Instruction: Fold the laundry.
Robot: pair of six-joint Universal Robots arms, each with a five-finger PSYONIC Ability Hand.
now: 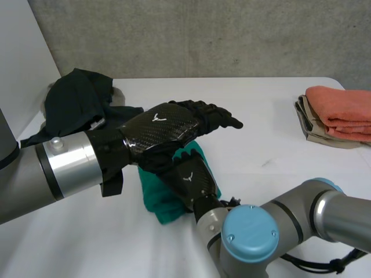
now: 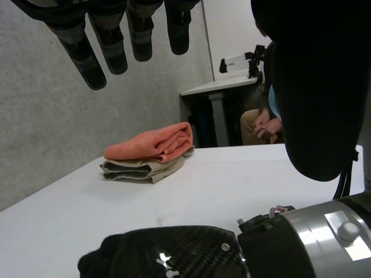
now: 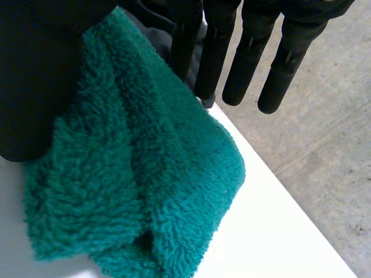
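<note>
Table: the white table (image 1: pixel 278 168) carried all the laundry, with bare space in the middle, probably kept as the place for folding.
Arms: the left arm (image 1: pixel 35 174) and the right arm (image 1: pixel 313 214) both reached to the near middle of the table and crossed there, the left one above the right one.
Dark pile: a heap of dark clothes (image 1: pixel 75 98) lay unfolded at the far left corner; I judge it was waiting for its turn.
Finished stack: an orange towel (image 1: pixel 342 107) lay folded on a folded beige cloth (image 1: pixel 313 130) at the right edge, well apart from the hands, so that finished pieces stayed out of the way.
Green towel: the fluffy green towel (image 3: pixel 145 191) lay near the front of the table, doubled over and not neat. It was the piece in work, and the fold looked only partly done.
Left hand: the left hand (image 1: pixel 168 130) hung in the air over the right hand, palm down. Its fingers (image 2: pixel 113 49) were straight and a little spread, and they held and touched nothing.
Right hand: the right hand (image 1: pixel 194 179) was low over the green towel. Its fingers (image 3: pixel 246 63) were straight and ended short of the towel's far edge without gripping; I could not tell if the palm pressed on the cloth.
Person: somebody (image 2: pixel 264 124) sat far behind the table, hands together.
</note>
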